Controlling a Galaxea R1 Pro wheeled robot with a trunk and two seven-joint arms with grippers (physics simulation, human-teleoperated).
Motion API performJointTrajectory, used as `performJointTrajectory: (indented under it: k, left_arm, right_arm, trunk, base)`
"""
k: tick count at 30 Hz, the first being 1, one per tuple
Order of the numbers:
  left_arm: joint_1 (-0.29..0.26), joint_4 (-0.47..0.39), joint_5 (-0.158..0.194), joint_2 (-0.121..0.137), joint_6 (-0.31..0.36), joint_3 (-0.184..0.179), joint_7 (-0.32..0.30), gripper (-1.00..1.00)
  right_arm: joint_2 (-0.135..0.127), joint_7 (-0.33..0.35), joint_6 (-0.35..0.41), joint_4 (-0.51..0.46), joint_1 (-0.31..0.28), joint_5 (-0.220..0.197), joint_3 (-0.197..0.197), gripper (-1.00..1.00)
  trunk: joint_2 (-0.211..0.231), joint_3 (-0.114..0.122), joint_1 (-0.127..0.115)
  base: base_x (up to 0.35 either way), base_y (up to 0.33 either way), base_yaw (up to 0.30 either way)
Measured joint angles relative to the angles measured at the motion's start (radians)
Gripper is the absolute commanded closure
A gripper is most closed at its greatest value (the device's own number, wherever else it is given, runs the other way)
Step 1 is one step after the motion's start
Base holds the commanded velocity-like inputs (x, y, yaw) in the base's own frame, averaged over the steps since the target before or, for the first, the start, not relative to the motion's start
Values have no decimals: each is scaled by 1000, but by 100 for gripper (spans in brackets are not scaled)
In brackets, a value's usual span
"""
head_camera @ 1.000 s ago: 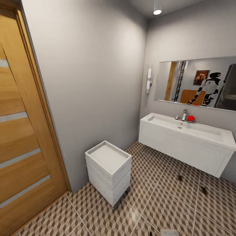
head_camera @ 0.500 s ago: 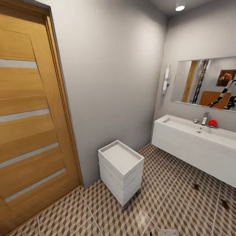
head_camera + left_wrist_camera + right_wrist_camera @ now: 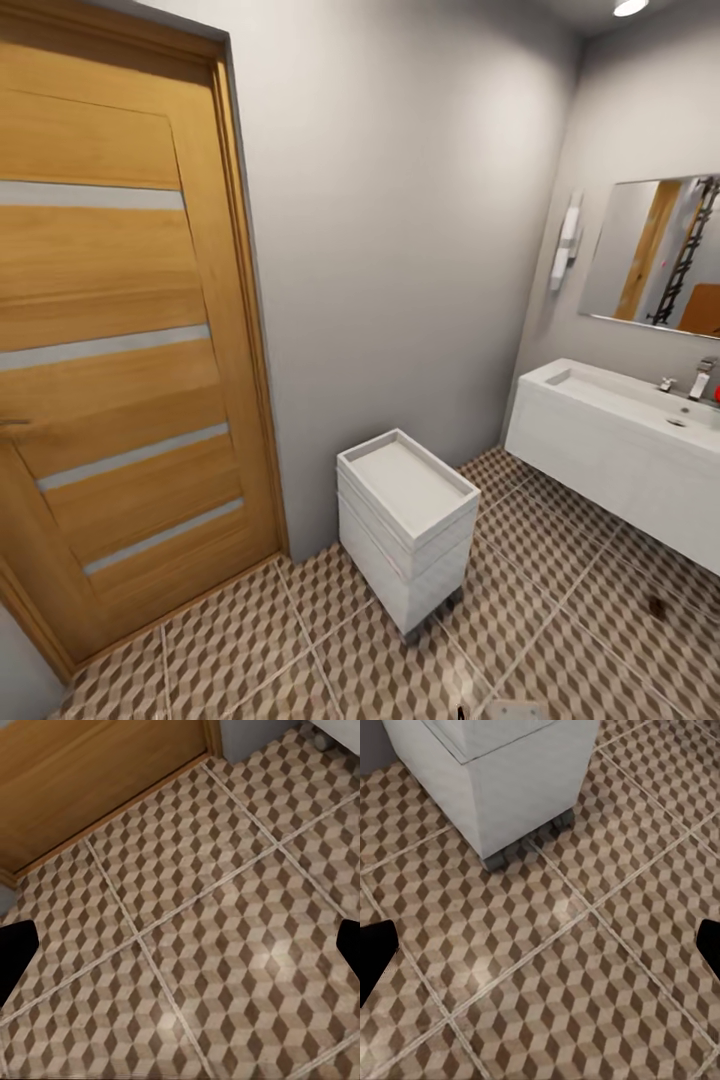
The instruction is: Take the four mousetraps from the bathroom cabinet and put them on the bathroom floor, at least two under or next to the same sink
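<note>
The bathroom floor (image 3: 330, 650) of cube-patterned tiles spreads below me. A small white cabinet (image 3: 405, 525) with drawers stands on castors near the grey wall, and its lower corner shows in the right wrist view (image 3: 510, 787). At the right edge hangs the white bathroom sink (image 3: 610, 440) with a chrome tap (image 3: 702, 378). One tiny dark mousetrap (image 3: 655, 605) lies flat on the tiles in front of the sink. My left gripper (image 3: 180, 945) is open over bare tiles near the door. My right gripper (image 3: 540, 945) is open over tiles just in front of the cabinet's castors.
A tall wooden door (image 3: 110, 350) with pale stripes stands shut on the left; its bottom edge shows in the left wrist view (image 3: 90, 787). A mirror (image 3: 655, 255) hangs above the sink, a wall lamp (image 3: 566, 240) beside it. Open tiles lie between cabinet and sink.
The camera has swung left: door and cabinet have slid right in the picture, and the sink has moved toward the right edge. Two mousetraps showed on the floor before, one now.
</note>
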Motion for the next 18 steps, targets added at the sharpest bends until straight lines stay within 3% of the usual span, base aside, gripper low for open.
performJointTrajectory:
  k: [18]
  left_arm:
    - [0,0,0,0,0,0,0,-100]
  right_arm:
    - [0,0,0,0,0,0,0,-100]
  trunk:
    - [0,0,0]
  base:
    - [0,0,285]
